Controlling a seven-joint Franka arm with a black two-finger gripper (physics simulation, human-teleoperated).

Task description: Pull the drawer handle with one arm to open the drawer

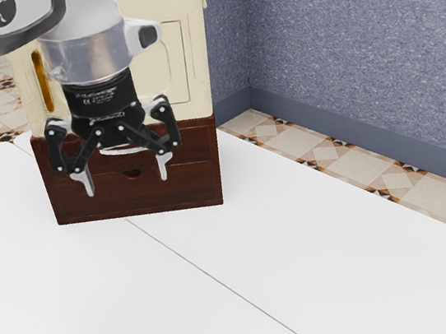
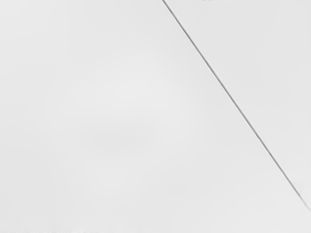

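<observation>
White arm (image 1: 86, 6) loomed at exterior view's upper left. Gripper (image 1: 127, 186) hung, fingers spread apart, overlapping brown drawer front (image 1: 192, 181) low on cream cabinet (image 1: 164, 63). White tabletop (image 1: 275, 266) stretched beneath.

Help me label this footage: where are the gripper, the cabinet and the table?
Gripper (image 1: 127, 186): exterior view, midway between its open fingertips.
Cabinet (image 1: 200, 180): exterior view, dark brown lower front.
Table (image 1: 278, 249): exterior view, bare white top.
</observation>
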